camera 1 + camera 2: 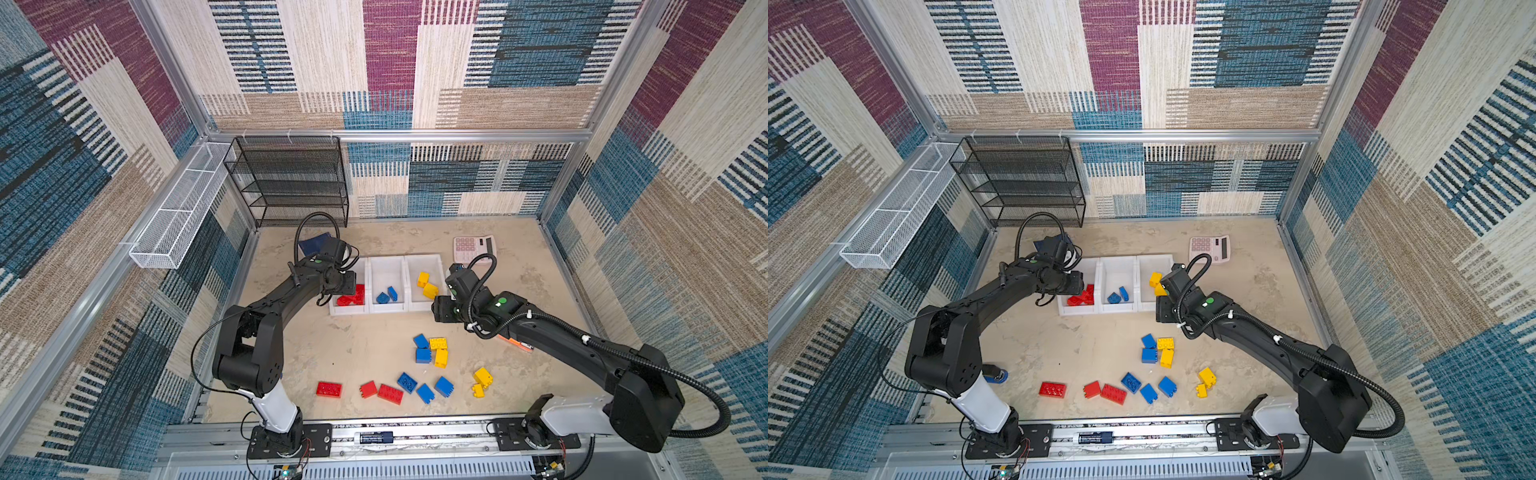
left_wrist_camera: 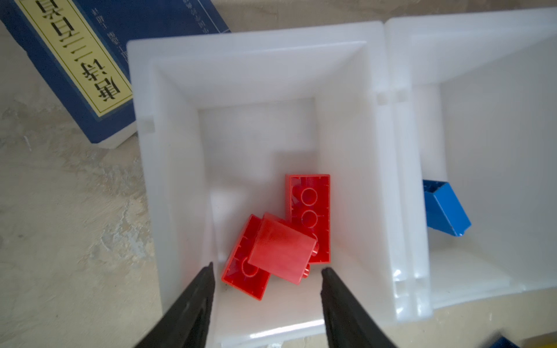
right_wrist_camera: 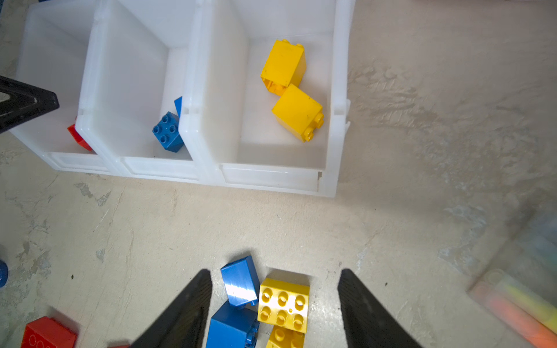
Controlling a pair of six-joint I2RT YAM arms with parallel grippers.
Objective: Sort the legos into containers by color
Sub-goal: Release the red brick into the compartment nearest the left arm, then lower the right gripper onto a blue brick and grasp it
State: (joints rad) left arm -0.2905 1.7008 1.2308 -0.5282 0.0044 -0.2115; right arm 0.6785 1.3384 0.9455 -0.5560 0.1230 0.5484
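3 joined white plastic open-top bins (image 1: 386, 266), frame ctr: red studded bricks (image 1: 353, 296) left, blue bricks (image 1: 387, 295) mid, yellow bricks (image 1: 428, 286) right. 12 loose bricks (image 1: 444, 386), mixed colours, lower ctr.

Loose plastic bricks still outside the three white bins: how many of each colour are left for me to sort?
Red studded plastic bricks: 3
Blue studded plastic bricks: 5
Yellow studded plastic bricks: 4
Total loose: 12
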